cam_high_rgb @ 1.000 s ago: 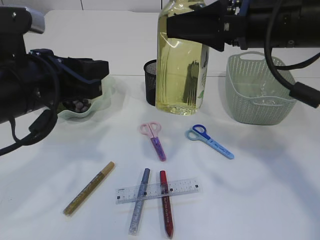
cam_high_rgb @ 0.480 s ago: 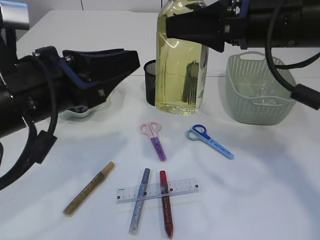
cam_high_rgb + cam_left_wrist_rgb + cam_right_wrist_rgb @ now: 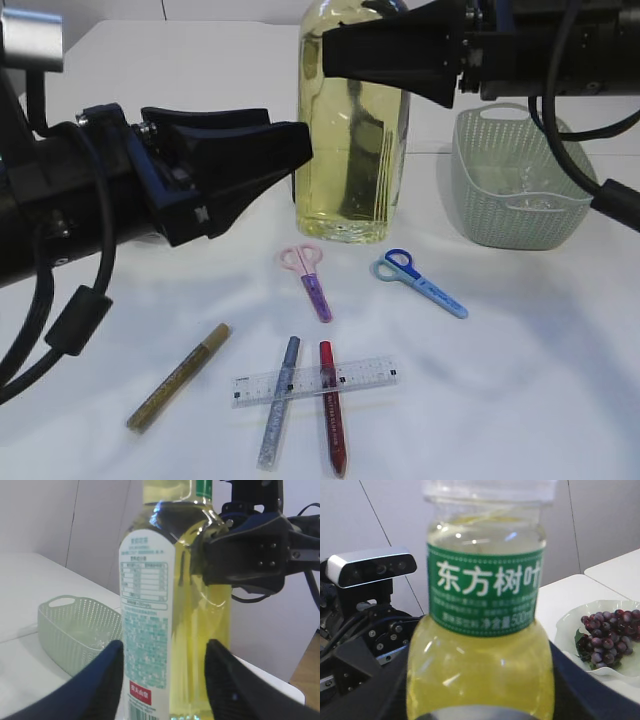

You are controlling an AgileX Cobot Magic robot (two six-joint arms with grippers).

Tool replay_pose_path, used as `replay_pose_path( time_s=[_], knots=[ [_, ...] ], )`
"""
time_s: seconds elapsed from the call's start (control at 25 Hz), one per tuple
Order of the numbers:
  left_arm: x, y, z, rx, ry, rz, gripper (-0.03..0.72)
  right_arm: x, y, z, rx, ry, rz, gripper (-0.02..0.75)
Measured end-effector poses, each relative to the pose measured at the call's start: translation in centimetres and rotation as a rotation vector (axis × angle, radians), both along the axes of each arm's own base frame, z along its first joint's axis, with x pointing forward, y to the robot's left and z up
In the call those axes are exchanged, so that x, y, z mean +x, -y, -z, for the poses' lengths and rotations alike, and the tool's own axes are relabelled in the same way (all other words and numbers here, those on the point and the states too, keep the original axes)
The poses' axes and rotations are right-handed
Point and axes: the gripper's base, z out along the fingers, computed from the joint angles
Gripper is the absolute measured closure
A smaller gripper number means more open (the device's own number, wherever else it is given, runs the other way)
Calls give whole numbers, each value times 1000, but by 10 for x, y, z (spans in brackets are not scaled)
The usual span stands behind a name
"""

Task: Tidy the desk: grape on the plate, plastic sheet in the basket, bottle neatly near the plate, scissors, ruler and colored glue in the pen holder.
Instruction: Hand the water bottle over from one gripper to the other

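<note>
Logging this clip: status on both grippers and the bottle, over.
Right gripper clamped on bottle high up. Left gripper open, fingers either side of bottle's body, no grip yet. Grapes on plate. Scissors, ruler, glue untouched.

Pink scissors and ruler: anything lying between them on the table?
No. In the exterior view the stretch between the pink scissors and the ruler is bare tabletop; only the tips of two glue pens come close to it.

I read white characters "东方树叶" on the green neck band (image 3: 485,592) of the bottle (image 3: 480,670); its white back label (image 3: 147,625) is too small to read.
</note>
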Motion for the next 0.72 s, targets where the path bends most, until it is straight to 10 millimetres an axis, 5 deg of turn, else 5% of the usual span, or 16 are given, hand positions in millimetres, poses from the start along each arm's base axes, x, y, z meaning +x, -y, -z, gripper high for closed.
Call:
replay_pose_path(
  time_s=[0.2,0.72],
  knots=[
    [1,0,-1,-26,-31,-7,91,0,0,0,-4,1,-2,279],
    [5,3,12,-68,-100,61,85,0,0,1,-7,1,-3,279]
  ],
)
